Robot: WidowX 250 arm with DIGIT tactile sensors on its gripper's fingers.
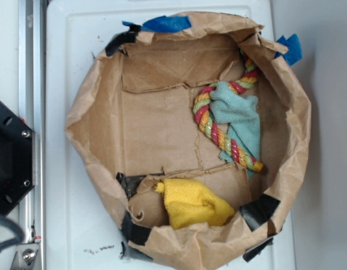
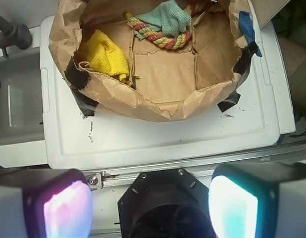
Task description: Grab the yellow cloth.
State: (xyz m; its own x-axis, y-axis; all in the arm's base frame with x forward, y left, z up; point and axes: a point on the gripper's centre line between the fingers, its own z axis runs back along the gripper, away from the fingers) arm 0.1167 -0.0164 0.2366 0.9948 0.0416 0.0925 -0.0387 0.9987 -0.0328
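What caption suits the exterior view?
Lumpy yellow fabric cloth lies in crumpled brown paper basin near light teal cloth and braided rope.

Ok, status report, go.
Gripper open, clear of the paper bin. Yellow cloth untouched against the bin wall. Rope and teal cloth lie together; nothing blocking.

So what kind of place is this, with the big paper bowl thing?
Probably a robot practice bench, not a home. A taped brown paper basin sits on a plain white board, holding a yellow cloth, a teal cloth and a braided rope. The open gripper hangs outside it.
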